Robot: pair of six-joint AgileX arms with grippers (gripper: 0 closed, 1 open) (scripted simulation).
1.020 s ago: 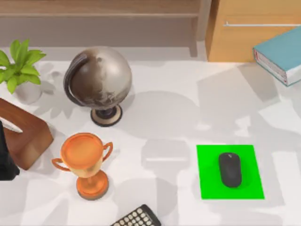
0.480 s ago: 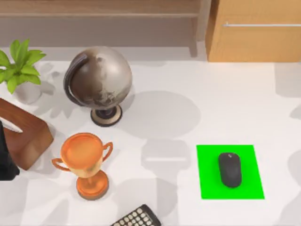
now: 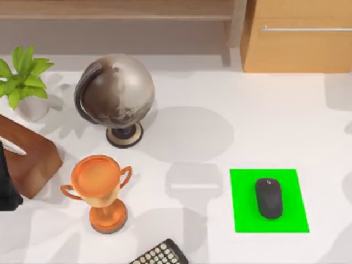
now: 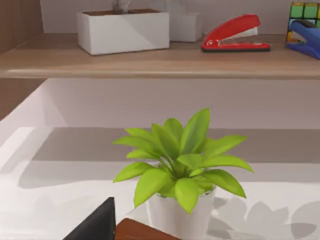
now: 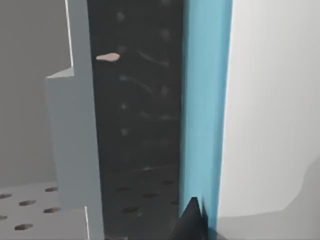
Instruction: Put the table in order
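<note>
Table tidy: surface fixed, the loose items are what move

The table (image 3: 220,126) spans most of the top view. I judge it rigid, smooth and slippery, with nothing to grip (so grasp items instead: trophy (image 3: 102,192) by its stem, likely top-heavy). My left gripper (image 3: 7,190) sits at the table's left edge beside the wooden box (image 3: 30,159); can't tell its state. Left wrist view adds the plant (image 4: 182,170) and a shelf with a red stapler (image 4: 235,34). Right wrist view has my right gripper (image 5: 192,222) against a blue-edged slab (image 5: 205,100); state unclear.
</note>
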